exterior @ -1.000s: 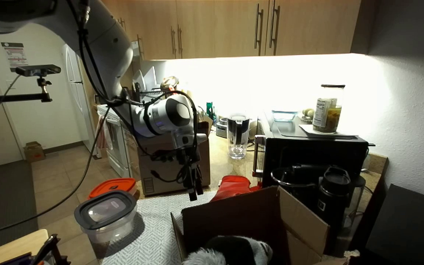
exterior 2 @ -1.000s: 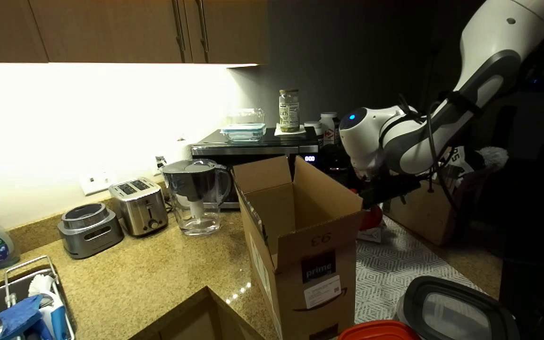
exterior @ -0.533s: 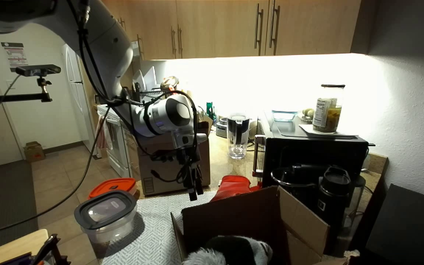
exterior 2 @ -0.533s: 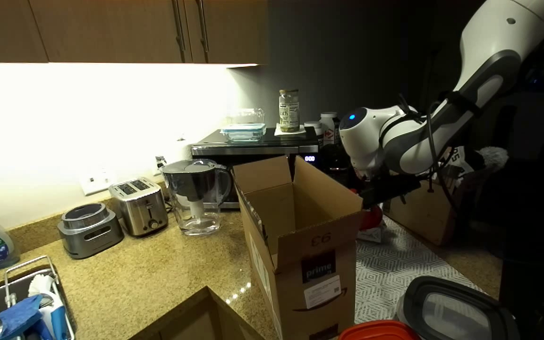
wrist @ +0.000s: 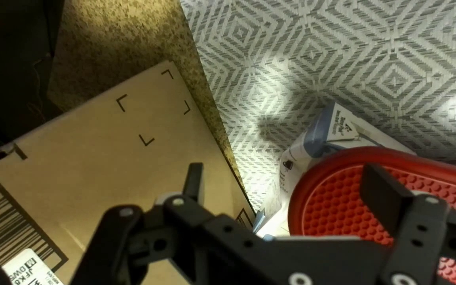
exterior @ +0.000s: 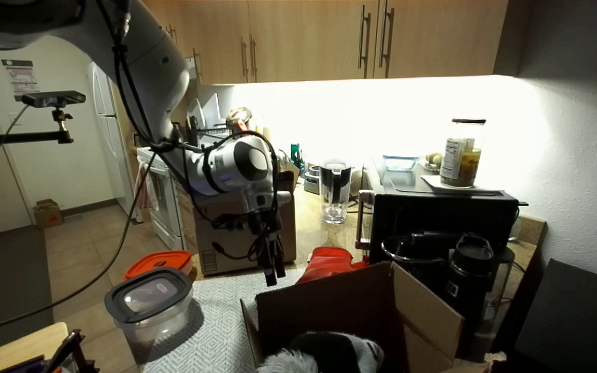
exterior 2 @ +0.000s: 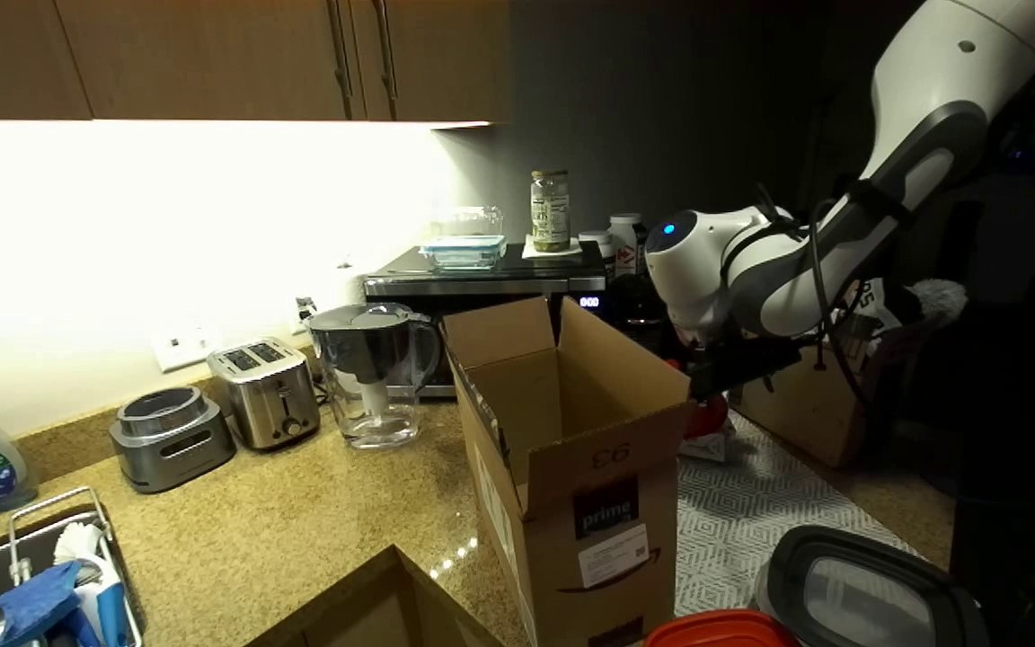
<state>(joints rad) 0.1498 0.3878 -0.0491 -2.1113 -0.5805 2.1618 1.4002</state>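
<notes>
Nearest me, at the near end of the counter (wrist: pixel 133 35), stands a cardboard box (exterior: pixel 329 305) with what looks like a furry toy (exterior: pixel 324 349) inside. Past it hangs the gripper (wrist: pixel 284 174), fingers spread wide, nothing between them. The step in hand looks to me like a reach, with no grip made. Closest to it is the red mitt (wrist: pixel 337 198), lying over a blue-and-white packet (wrist: pixel 331 132) on the grey mat (wrist: pixel 331 51). From the wrist, one finger stands over the mitt and the other over a tall box (wrist: pixel 109 130). To my eye, the next move calls for a shift toward the mitt, clear of the tall box, and a turn so the fingers sit across its short width. The mitt's rounded end points toward the tall box; its long axis runs from there back toward the cardboard box, at a slant to the mat's far edge. Its other end I can't make out. Farther off, the tall box stands by the counter's inside corner and the black microwave (exterior: pixel 407 215) toward its back corner.
</notes>
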